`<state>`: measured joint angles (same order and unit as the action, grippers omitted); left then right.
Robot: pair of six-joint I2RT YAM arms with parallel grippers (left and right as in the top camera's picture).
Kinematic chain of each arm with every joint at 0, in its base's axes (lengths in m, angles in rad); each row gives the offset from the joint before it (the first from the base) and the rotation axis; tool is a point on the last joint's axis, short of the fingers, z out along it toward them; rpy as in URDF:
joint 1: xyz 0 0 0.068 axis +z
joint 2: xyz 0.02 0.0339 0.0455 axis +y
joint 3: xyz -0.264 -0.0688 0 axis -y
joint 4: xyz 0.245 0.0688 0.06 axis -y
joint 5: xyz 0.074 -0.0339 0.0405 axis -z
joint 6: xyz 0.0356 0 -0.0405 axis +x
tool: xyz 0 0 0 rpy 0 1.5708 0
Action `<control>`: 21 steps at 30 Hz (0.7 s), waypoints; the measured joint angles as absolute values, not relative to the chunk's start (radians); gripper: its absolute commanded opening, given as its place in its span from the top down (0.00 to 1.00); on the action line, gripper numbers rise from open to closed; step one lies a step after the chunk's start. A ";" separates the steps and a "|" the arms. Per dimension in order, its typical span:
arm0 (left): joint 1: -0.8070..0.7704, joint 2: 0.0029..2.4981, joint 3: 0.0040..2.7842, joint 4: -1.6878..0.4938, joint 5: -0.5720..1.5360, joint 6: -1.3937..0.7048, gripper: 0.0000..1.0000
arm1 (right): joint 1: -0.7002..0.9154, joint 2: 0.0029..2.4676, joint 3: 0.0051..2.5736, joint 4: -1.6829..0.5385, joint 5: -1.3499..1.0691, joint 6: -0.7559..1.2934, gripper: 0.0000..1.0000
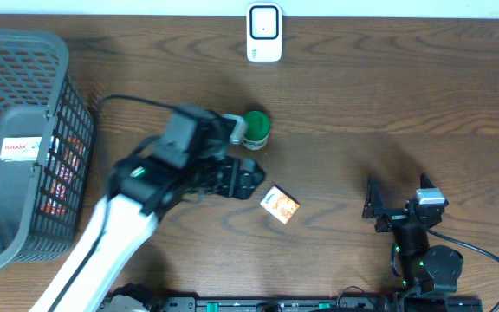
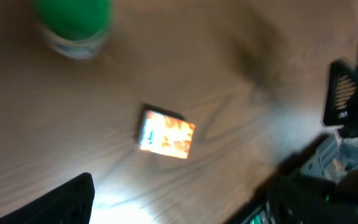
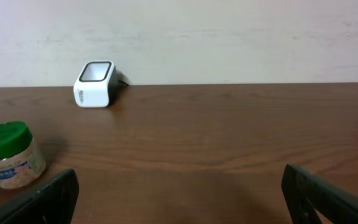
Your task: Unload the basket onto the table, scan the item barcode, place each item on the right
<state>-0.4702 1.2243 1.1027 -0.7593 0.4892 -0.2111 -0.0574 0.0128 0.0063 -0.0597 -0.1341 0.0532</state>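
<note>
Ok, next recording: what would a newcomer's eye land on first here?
The big dark grey plastic mesh basket fills the left edge of the brown wooden table. At mid-table the left gripper hangs open beside a small orange-and-white cardboard box lying flat, with a green-lidded clear jar just beyond it. A white plastic barcode scanner stands alone at the far edge.

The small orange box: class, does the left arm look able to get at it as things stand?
Probably yes: the left gripper hovers right beside the small orange box, jaws open, with nothing between them.
</note>
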 measured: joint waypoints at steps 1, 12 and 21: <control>-0.460 1.176 1.111 -0.787 0.471 -0.211 0.13 | -0.057 0.013 0.006 -0.060 -0.134 0.053 0.01; -0.661 1.085 1.037 -0.811 0.467 -0.226 0.81 | -0.057 0.013 0.006 -0.060 -0.134 0.053 0.01; -0.842 1.359 0.909 -0.488 0.469 -0.393 0.92 | -0.057 0.013 0.006 -0.060 -0.134 0.053 0.01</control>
